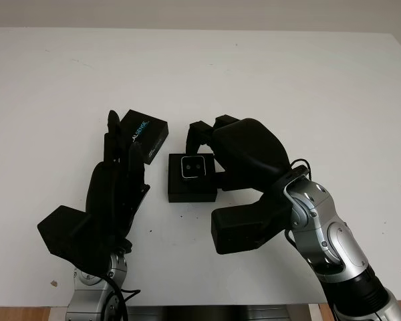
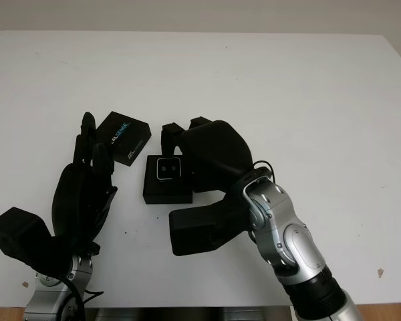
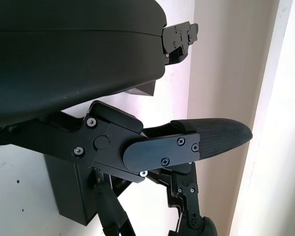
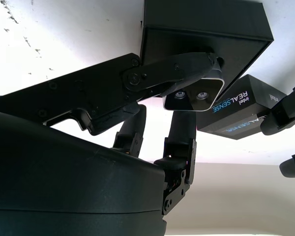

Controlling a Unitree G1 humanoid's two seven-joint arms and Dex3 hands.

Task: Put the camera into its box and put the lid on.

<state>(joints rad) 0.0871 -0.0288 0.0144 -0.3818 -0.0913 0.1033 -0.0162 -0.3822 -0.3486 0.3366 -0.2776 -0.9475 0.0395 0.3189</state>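
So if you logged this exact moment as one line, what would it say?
right hand: shut on camera, over box | left hand: open, beside lid | lid: off, on table

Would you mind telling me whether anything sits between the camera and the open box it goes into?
Nothing visible does. The right hand holds the camera directly over the open box. The lid lies apart, by the open left hand.
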